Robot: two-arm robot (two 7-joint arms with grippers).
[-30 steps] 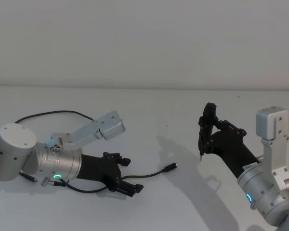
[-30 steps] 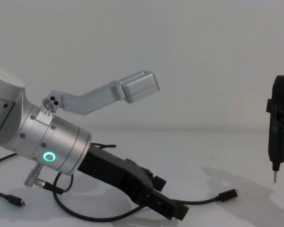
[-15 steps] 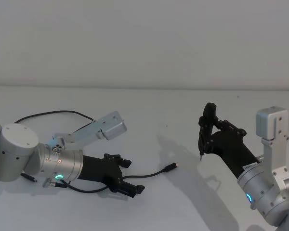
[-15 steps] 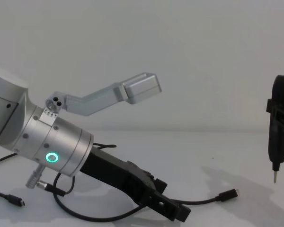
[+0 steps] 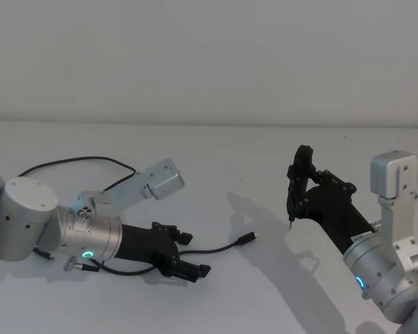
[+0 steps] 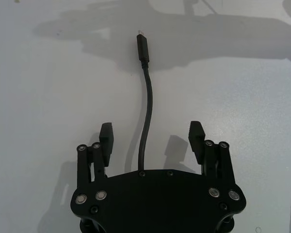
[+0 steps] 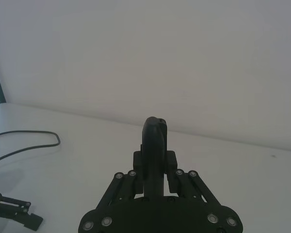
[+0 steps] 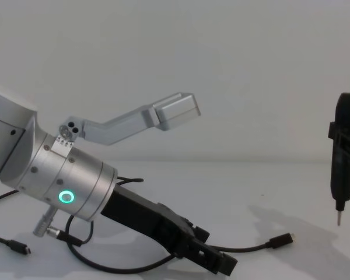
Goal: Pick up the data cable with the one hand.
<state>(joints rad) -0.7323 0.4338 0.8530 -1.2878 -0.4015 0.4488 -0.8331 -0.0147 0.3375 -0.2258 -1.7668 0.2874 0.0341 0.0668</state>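
Observation:
The data cable (image 6: 146,104) lies on the white table, its plug (image 6: 142,46) pointing away from my left gripper (image 6: 151,132). That gripper is open and low over the table, with one finger on each side of the cord and not touching it. From the head view the left gripper (image 5: 191,255) sits left of centre and the plug (image 5: 249,239) lies to its right. In the chest view the gripper (image 8: 217,262) angles down, with the plug (image 8: 282,240) beyond it. My right gripper (image 5: 301,186) is held up at the right, shut on a dark pen-like tool (image 7: 154,141).
A black cord loop (image 5: 76,165) trails across the table behind the left arm. Another small plug (image 8: 20,248) lies at the near left. The pen-like tool's tip (image 8: 338,220) hangs above the table at the right. Bare white table (image 5: 216,160) stretches between the arms.
My left gripper has dipped lower toward the table over the cord and its wrist has tilted down. The cable plug and the right arm have stayed put.

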